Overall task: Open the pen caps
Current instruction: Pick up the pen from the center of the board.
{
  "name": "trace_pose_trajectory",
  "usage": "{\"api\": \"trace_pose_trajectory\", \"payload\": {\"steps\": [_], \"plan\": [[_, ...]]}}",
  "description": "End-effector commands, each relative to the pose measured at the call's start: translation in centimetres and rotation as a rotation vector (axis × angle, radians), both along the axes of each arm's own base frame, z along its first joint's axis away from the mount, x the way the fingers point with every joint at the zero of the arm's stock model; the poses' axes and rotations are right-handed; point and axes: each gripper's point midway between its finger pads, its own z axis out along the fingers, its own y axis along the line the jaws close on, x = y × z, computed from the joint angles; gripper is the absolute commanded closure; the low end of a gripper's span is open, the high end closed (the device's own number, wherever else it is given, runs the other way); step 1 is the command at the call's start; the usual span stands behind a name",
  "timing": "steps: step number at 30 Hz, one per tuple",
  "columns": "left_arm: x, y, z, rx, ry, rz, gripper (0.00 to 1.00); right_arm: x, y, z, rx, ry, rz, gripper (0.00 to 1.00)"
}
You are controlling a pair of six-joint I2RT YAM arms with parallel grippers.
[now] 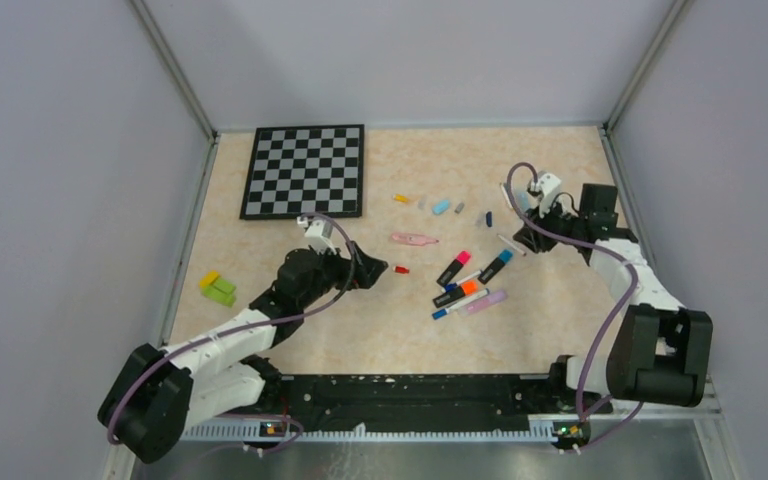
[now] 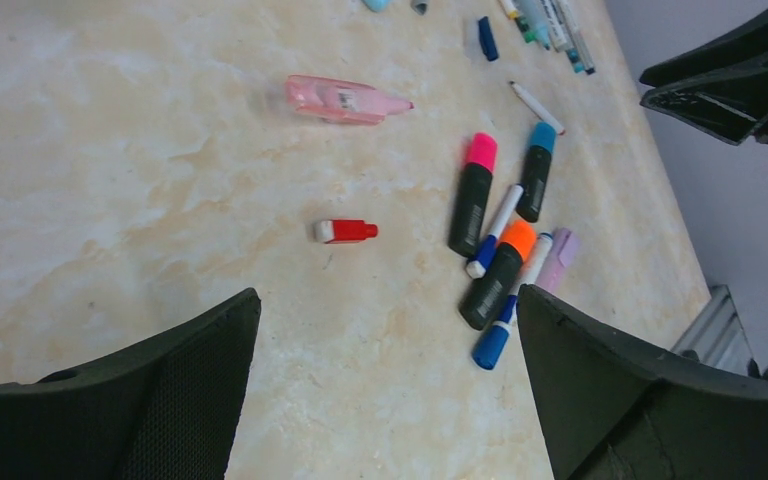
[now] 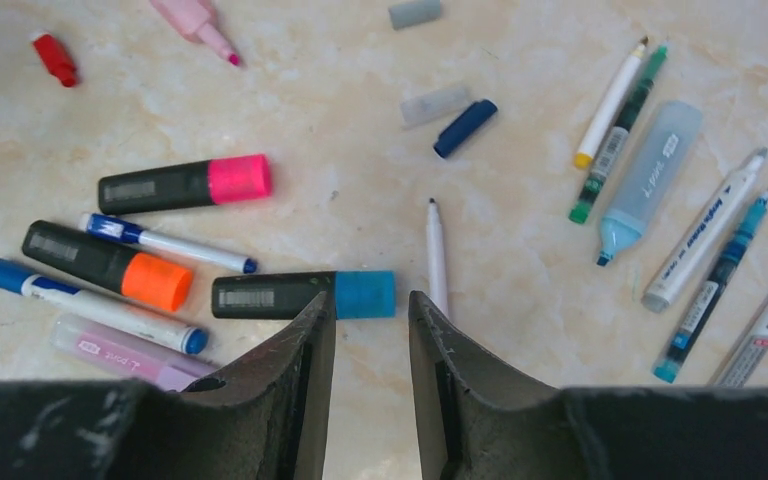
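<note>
Left gripper [image 2: 388, 300] hung released, fingers spread wide and empty, a small red cap [image 2: 345, 231] lying loose on the table [image 2: 110, 200] just ahead of it. Right gripper [image 3: 370, 300] also held nothing, jaws drawn close with a narrow gap between. Light blue cap [image 3: 365, 294] sat on its black marker [image 3: 272, 296] just beyond the fingertips; pink cap [image 3: 239, 178] and orange cap [image 3: 157, 282] sat on markers off to the left, and a loose dark blue cap [image 3: 465, 127] lay farther ahead.

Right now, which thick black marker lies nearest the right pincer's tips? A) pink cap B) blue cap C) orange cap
B: the right wrist view shows the blue-capped marker lying just ahead of the right pincer.
</note>
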Motion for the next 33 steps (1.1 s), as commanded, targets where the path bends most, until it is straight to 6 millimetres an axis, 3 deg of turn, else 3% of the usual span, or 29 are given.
{"api": "trace_pose_trajectory", "payload": {"steps": [1, 8, 14, 21, 29, 33], "plan": [[-1.0, -2.3, 3.4, -0.094, -0.078, -0.144, 0.01, -2.1, 2.2, 2.1, 0.073, -0.095, 0.16, 0.68], [-1.7, -4.7, 3.2, -0.095, -0.02, -0.285, 0.03, -4.5, 4.0, 3.5, 0.131, -0.166, 0.282, 0.68], [-1.4, -6.6, 3.0, -0.066, 0.016, -0.35, 0.06, -5.4, 4.5, 4.1, 0.149, -0.194, 0.309, 0.68], [-0.4, -10.1, 1.9, 0.099, -0.006, -0.391, 0.06, -5.1, 4.3, 4.2, 0.15, -0.183, 0.275, 0.68], [1.4, -15.4, -0.1, 0.271, -0.02, -0.454, 0.09, -3.8, 2.8, 3.6, 0.119, -0.147, 0.175, 0.67], [2.6, -17.2, -1.6, 0.339, -0.006, -0.464, 0.16, -3.3, 2.1, 3.5, 0.103, -0.138, 0.133, 0.67]]}}
